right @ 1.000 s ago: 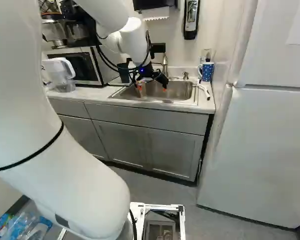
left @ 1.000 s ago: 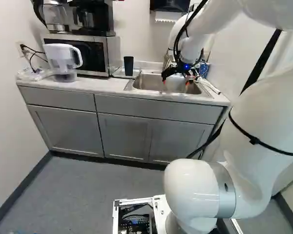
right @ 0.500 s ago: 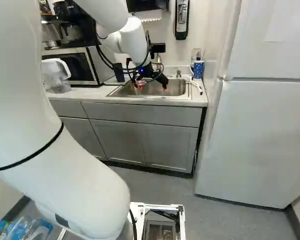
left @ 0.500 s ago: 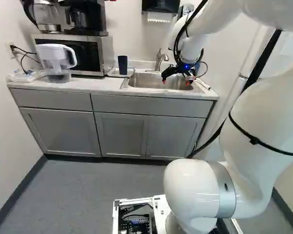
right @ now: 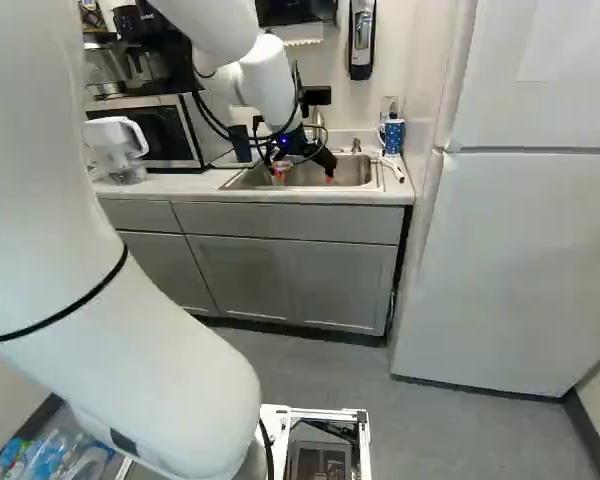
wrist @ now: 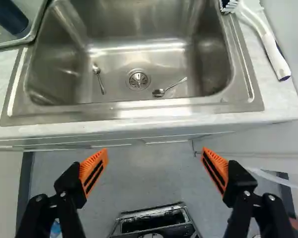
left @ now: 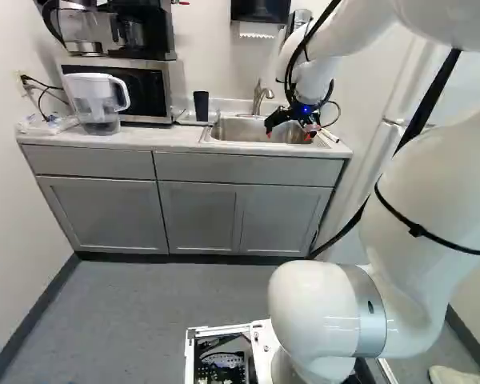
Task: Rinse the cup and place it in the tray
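Empty gripper point(wrist: 155, 171), cup point(wrist: 9, 19) in tray point(wrist: 20, 41)

Gripper spread wide, holding nothing. The dark cup stands at ten o'clock from the sink point(wrist: 114, 57). Whether it is rinsed, I cannot tell; if not, the next move likely calls for grasping it.

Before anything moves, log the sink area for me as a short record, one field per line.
Jaws: open, spread wide, nothing between them
Cup: dark cup, upright
Cup's place: in the tray beside the sink
Cup rinsed: cannot tell
In sink: one spoon on one side of the drain, another spoon on the other
Across sink from tray: white-handled brush; blue patterned mug
Behind sink: faucet
Left of tray in left base view: microwave; pitcher
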